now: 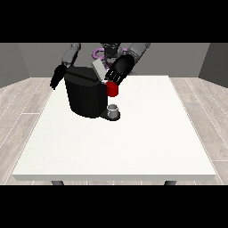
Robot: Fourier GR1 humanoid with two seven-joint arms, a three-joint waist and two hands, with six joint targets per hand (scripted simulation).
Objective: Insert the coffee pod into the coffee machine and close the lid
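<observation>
A white counter [133, 147] carries a black coffee machine [84, 95] at about ten o'clock from its centre, its grey lid [99, 69] tilted up. The hand at the view's right [116, 73] hangs over the machine's top beside a red thing at the machine [112, 89]; whether it grasps anything cannot be told. A grey thing [113, 109] sits on the machine's base at five o'clock, and the hand at the view's left [56, 78] hangs at nine o'clock, fingers unclear

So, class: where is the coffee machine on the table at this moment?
In the front view, the coffee machine stands on the white table, left of centre near the far edge, between the two hands.
</observation>
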